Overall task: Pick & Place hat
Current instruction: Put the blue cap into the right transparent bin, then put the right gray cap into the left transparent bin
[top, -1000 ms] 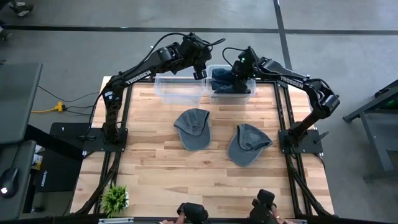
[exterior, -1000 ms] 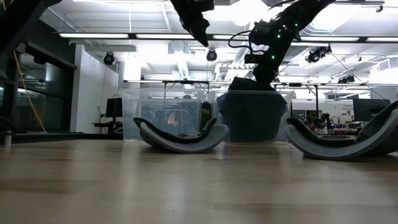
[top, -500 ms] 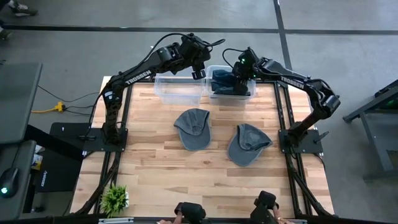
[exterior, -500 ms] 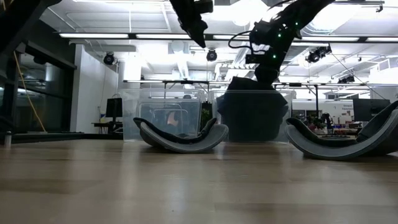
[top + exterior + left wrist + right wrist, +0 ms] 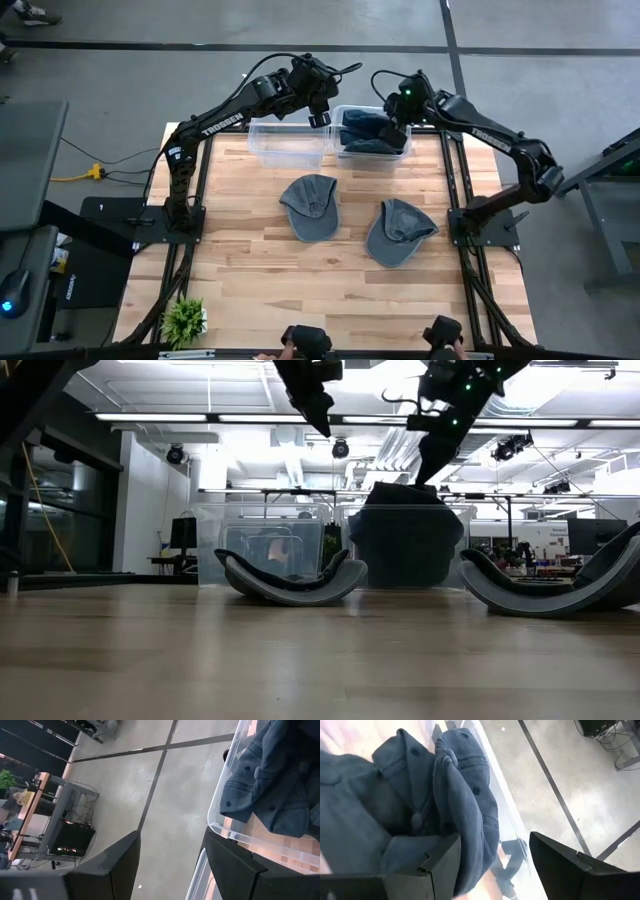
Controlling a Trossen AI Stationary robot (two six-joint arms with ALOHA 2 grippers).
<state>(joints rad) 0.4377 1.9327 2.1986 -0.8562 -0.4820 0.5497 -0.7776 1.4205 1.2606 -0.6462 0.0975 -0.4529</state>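
Hats: two [image 5: 310, 206] [image 5: 398, 231] on table [image 5: 260, 270], two bins [image 5: 285, 145] [image 5: 372, 140].

Two grey hats [image 5: 311, 206] [image 5: 398, 231] lie on a light striped wooden table [image 5: 260, 270]. Dark blue hats [image 5: 366, 131] fill one clear bin [image 5: 335, 112]; a green plant [image 5: 185, 318] sits at seven o'clock.

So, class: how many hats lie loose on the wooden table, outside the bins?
2: one hat near the table's middle, another hat to its right. More hats are piled in the right-hand bin, overlapping and uncountable.
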